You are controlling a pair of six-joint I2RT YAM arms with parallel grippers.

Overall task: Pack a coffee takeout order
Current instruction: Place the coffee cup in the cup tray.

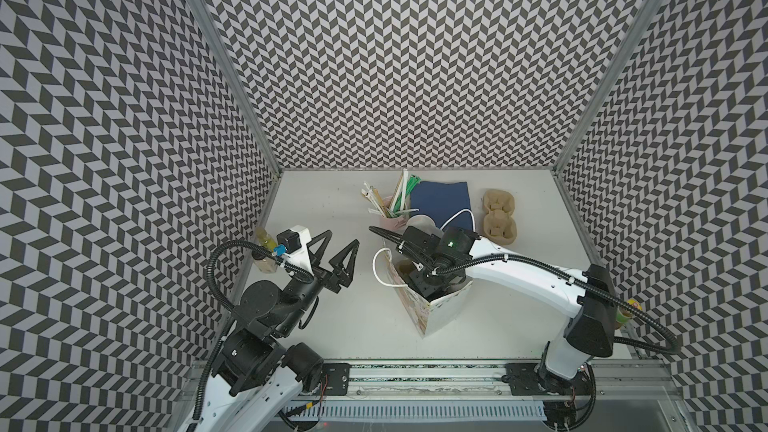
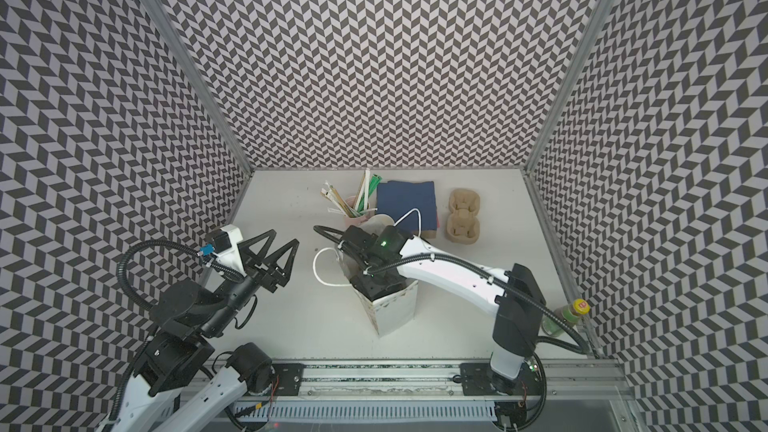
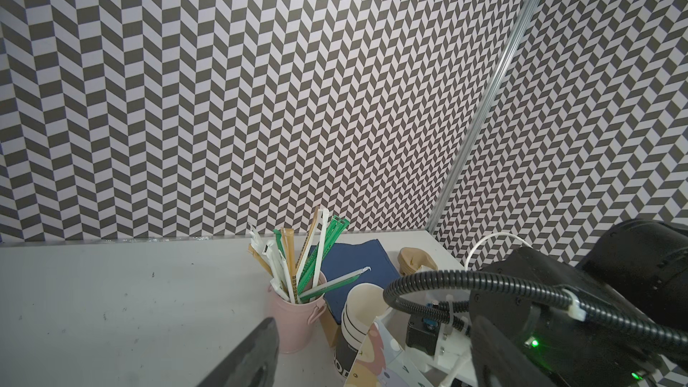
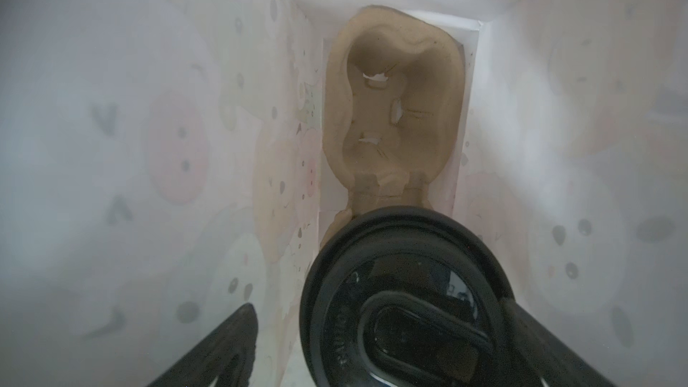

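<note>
My right gripper (image 4: 378,303) reaches down inside a white patterned paper bag (image 1: 436,311) at mid-table. Its fingers stand open on either side of a cup's black lid (image 4: 402,292), with a gap showing on one side. The cup sits in one well of a tan pulp carrier (image 4: 394,106) on the bag's floor; the other well is empty. In both top views the bag and wrist hide those fingers. A navy napkin (image 1: 440,197) lies at the back. My left gripper (image 1: 343,236) hovers open and empty left of the bag.
A second tan carrier (image 1: 498,220) lies at the back right. A pink bucket of straws (image 3: 298,318) and a stack of lidless cups (image 3: 363,310) stand just behind the bag. Bottles stand at the left wall (image 1: 266,255) and the right edge (image 2: 569,317).
</note>
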